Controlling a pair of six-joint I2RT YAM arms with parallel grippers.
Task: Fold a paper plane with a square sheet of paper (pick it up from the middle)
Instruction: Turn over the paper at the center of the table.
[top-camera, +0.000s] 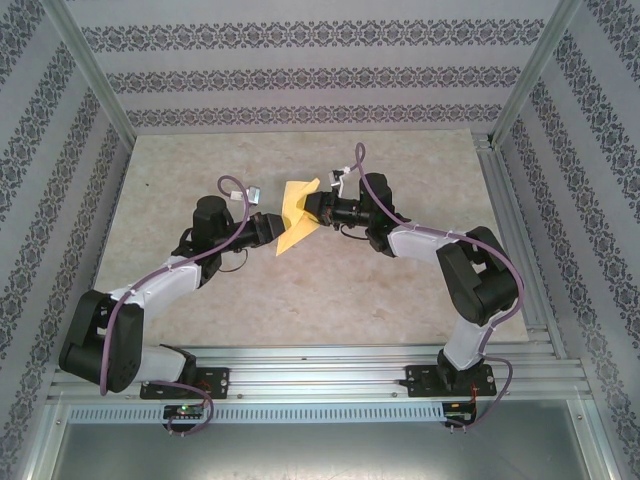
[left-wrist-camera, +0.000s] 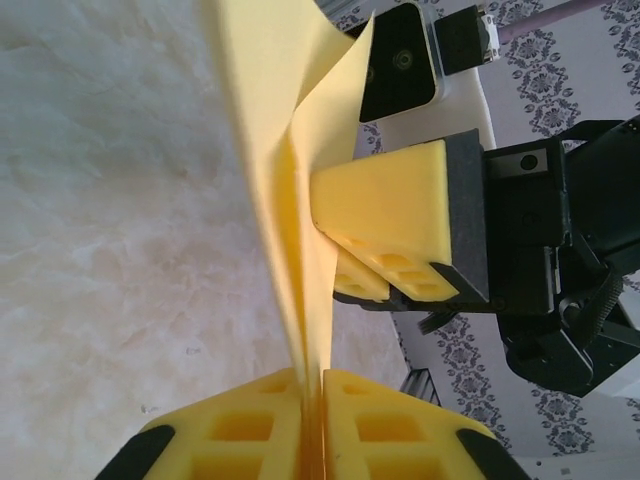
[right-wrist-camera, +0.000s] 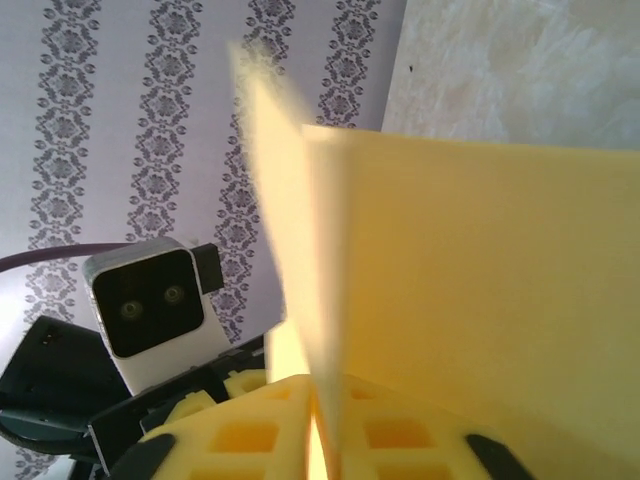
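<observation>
1. Top view: both arms pointed inward, tips nearly together near the centre of the tabletop (top-camera: 200, 170), a bit toward 12 o'clock.
2. The paper sheet (top-camera: 295, 222) sat between the two hands, yellow-orange, stood on edge rather than lying flat. Its lowest corner pointed to approx. 7 o'clock. Couldn't tell whether that corner touched the tabletop.
3. Left hand (top-camera: 272, 228) was at the sheet's 8 o'clock. It was clenched on the paper sheet: in the left wrist view its yellow pads (left-wrist-camera: 250, 430) were pressed together at 6 o'clock w/ the paper in the seam between them.
4. Right hand (top-camera: 316, 208) was at the sheet's 2 o'clock, also clenched on the paper sheet. In the right wrist view the paper ran down into the narrow slit between its pads (right-wrist-camera: 250, 440).
5. Left wrist view: the sheet was doubled. Its layers lay tight together at the left pads and fanned apart toward 12 o'clock. The right hand's yellow fingers (left-wrist-camera: 385, 215) entered from 3 o'clock, tips against the sheet approx. mid-height.
6. Right wrist view: one broad flap spread toward 3 o'clock. A blurred edge rose toward 12 o'clock.
7. Same view: the white camera housing (right-wrist-camera: 150, 300) on the left arm was at 8 o'clock, patterned wall (right-wrist-camera: 100, 100) behind it.
8. Purple cable (top-camera: 150, 285) ran along the left arm.
</observation>
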